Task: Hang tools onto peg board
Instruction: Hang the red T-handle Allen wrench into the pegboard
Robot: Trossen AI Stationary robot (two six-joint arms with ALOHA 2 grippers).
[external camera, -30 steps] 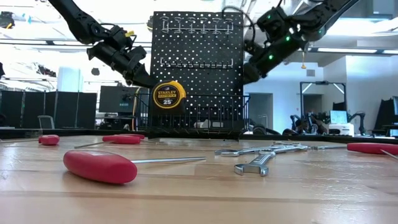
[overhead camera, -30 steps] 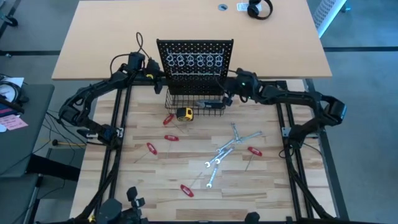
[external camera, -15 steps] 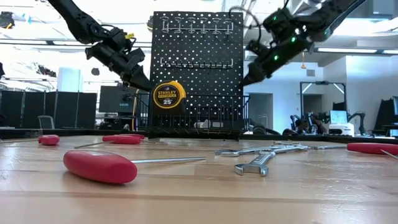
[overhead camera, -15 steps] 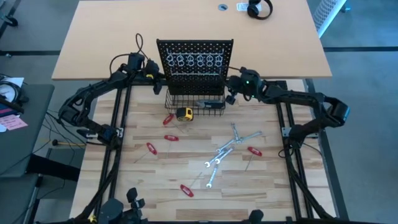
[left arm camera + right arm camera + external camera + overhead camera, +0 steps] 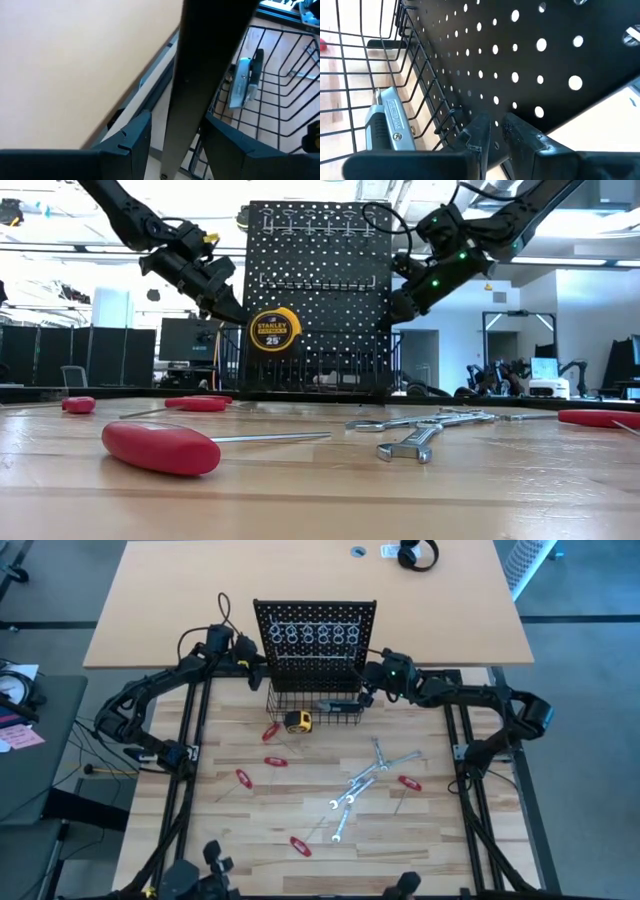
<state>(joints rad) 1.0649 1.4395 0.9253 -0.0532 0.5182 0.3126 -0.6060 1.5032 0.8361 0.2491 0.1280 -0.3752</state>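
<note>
My right pincer [image 5: 366,697] has crept back toward the board [image 5: 314,635], nearly closed on its edge at 3 o'clock. My left pincer [image 5: 172,145] straddles the 9 o'clock edge, half open. The high and wrist views show the basket's [image 5: 395,75] knife. Wrenches [image 5: 362,783] lie on the surface [image 5: 250,840] at 6 o'clock.

The peg board [image 5: 317,290] is matt black perforated panel, its basket [image 5: 315,706] thin black wire. Wrenches [image 5: 420,435] are bare silvery metal; red tool handles [image 5: 160,447] look smooth, glossy. The table [image 5: 400,840] is pale grained wood.
</note>
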